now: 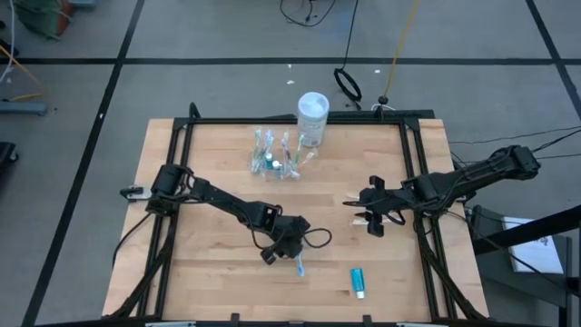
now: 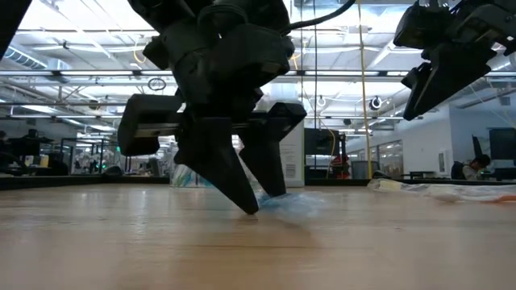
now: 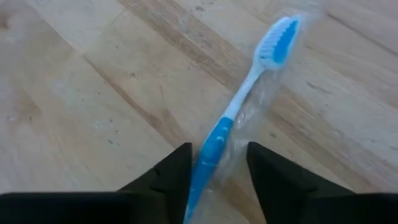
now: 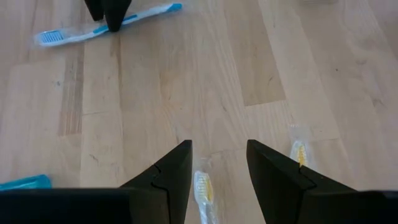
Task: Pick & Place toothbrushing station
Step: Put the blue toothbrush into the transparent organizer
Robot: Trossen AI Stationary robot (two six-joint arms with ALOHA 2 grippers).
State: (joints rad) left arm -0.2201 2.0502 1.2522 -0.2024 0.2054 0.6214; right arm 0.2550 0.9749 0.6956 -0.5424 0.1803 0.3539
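The toothbrushing station (image 1: 272,156), a clear holder with several brushes standing in it, sits at the table's far middle beside a white tub (image 1: 313,113). A blue toothbrush (image 3: 249,81) in a clear wrapper lies flat on the table near the front middle. My left gripper (image 3: 217,149) is open and slants down over it, one finger on each side of the handle, tips low at the tabletop (image 2: 251,208). My right gripper (image 4: 217,146) hangs open above the table's right half, over two wrapped yellow toothbrushes (image 4: 202,186), holding nothing. My left gripper straddles the blue toothbrush's handle end (image 3: 208,155), coming from above at a slant with the fingers across the handle. The brush lies flat on the table. Whether a finger touches the handle or its wrapper I cannot tell.
A blue toothpaste tube (image 1: 359,282) lies near the front edge, right of the blue brush. The second yellow toothbrush (image 4: 300,152) lies beside the first. A black frame (image 1: 413,163) runs along the table's sides. Bare wood (image 1: 218,272) lies at the front left.
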